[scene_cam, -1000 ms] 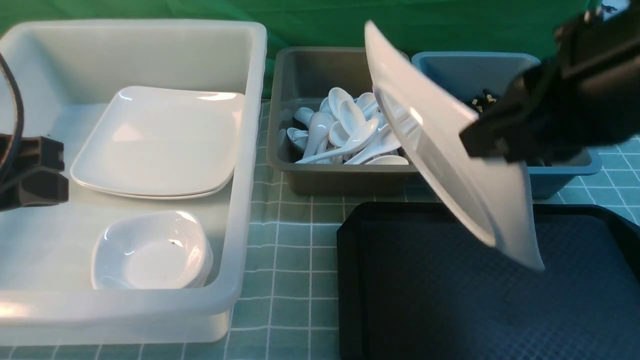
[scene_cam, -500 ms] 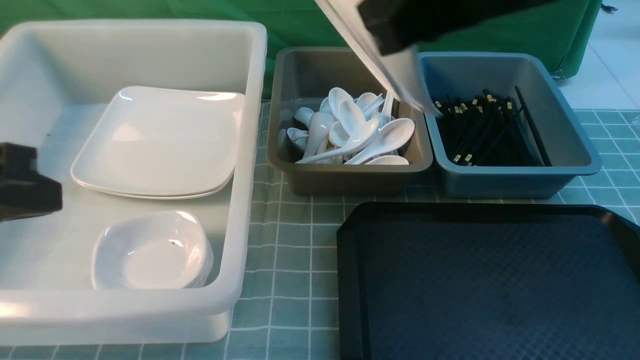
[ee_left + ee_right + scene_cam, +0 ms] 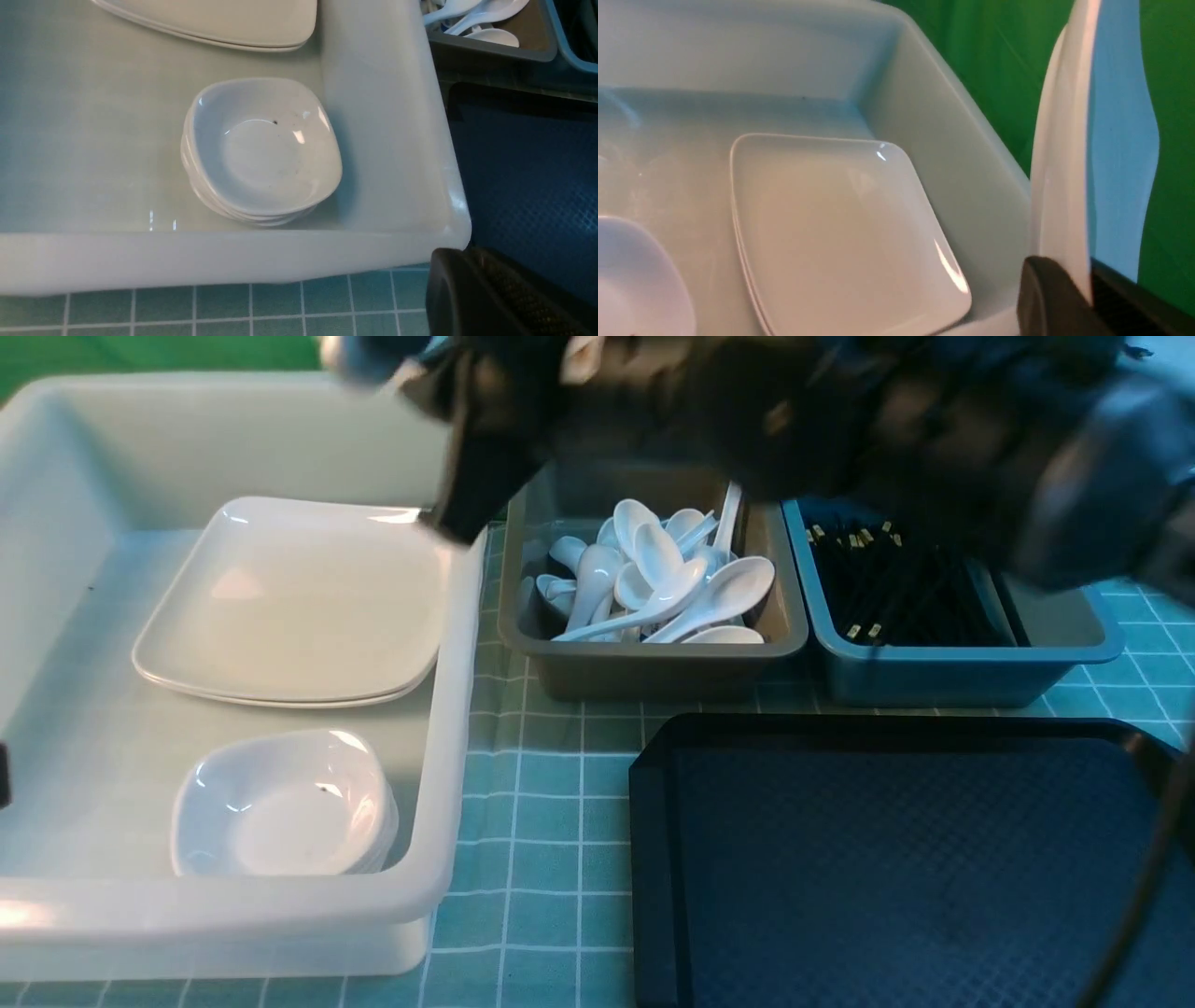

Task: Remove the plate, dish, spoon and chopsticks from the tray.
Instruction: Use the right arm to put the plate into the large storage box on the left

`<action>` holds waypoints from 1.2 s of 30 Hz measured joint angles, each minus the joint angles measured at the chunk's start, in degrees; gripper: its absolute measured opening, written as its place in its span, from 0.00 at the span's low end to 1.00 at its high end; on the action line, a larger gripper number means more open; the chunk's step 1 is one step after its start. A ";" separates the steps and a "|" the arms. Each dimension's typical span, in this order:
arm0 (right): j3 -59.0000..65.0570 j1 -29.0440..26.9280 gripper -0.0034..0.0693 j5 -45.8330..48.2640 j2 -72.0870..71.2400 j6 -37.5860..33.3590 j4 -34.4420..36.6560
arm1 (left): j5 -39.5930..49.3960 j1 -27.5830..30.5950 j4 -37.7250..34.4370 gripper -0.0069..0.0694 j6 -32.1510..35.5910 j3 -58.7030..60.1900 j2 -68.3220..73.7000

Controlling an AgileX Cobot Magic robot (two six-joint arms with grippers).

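The black tray (image 3: pixel 653 784) lies bare at the front right; it also shows in the left wrist view (image 3: pixel 514 154). My right gripper (image 3: pixel 1087 275) is shut on the rim of the large white plate (image 3: pixel 1059 163), held on edge above the white tub's right wall. In the front view the right arm is a dark blur across the top, with the gripper (image 3: pixel 462 504) over the tub's right rim; the held plate is hidden there. My left gripper (image 3: pixel 467 261) is shut and empty, high up at the tub's left side. Spoons (image 3: pixel 653 579) and chopsticks (image 3: pixel 896 588) lie in tubs behind the tray.
The big white tub (image 3: pixel 448 709) holds stacked large plates (image 3: pixel 289 597) and stacked small dishes (image 3: pixel 280 803). A grey tub (image 3: pixel 653 681) with spoons and a blue tub (image 3: pixel 971 686) with chopsticks stand behind the tray. A green checked cloth covers the table.
My right arm has swung the plate up and left, from above the tray past the grey tub to over the white tub. My left gripper has drawn back out of the front view's left edge.
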 joint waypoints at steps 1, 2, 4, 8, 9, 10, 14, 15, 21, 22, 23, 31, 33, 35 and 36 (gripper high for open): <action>0.00 0.77 0.13 -1.19 0.94 -1.50 0.00 | 0.06 0.00 0.68 0.10 -0.28 0.00 -0.41; 0.00 1.50 0.13 -2.41 2.03 -3.05 0.00 | 0.14 0.00 1.29 0.10 -0.58 0.00 -0.91; -0.04 2.57 0.13 -4.12 4.01 -5.34 0.00 | 0.26 0.00 2.19 0.10 -1.15 0.00 -1.80; -0.06 4.62 0.13 -6.24 7.59 -8.93 0.00 | 0.26 0.00 2.66 0.10 -1.33 0.00 -2.27; -0.11 5.18 0.13 -6.24 8.48 -10.01 0.00 | 0.26 0.00 2.72 0.10 -1.33 0.00 -2.29; -0.11 5.58 0.13 -6.13 9.28 -11.09 -0.09 | 0.26 0.00 2.77 0.10 -1.33 0.00 -2.31; -0.11 6.50 0.13 -5.71 11.38 -12.10 -0.03 | 0.26 0.00 3.04 0.10 -1.33 0.00 -2.41; -0.11 6.57 0.13 -5.71 11.72 -12.10 -0.03 | 0.26 0.00 3.18 0.10 -1.33 0.00 -2.41; -0.11 6.77 0.13 -4.42 12.80 -12.10 0.06 | 0.26 0.00 3.38 0.10 -1.33 0.00 -2.41; -0.11 6.84 0.13 -4.48 12.80 -12.15 0.06 | 0.26 0.00 3.41 0.10 -1.33 0.00 -2.41; -0.11 6.86 0.13 -4.48 12.80 -12.15 0.06 | 0.26 0.00 3.41 0.10 -1.33 0.00 -2.41; -0.11 6.91 0.14 -4.98 13.33 -11.69 0.01 | 0.26 0.00 3.52 0.10 -1.33 0.00 -2.41; -0.11 6.91 0.18 -5.25 13.74 -11.63 0.01 | 0.26 0.00 3.52 0.10 -1.33 0.00 -2.41; -0.13 6.91 0.20 -5.25 14.16 -11.63 0.01 | 0.26 0.00 3.52 0.10 -1.33 0.00 -2.41; -0.18 6.91 0.24 -5.06 14.58 -11.68 -0.05 | 0.26 0.00 3.55 0.10 -1.33 0.00 -2.41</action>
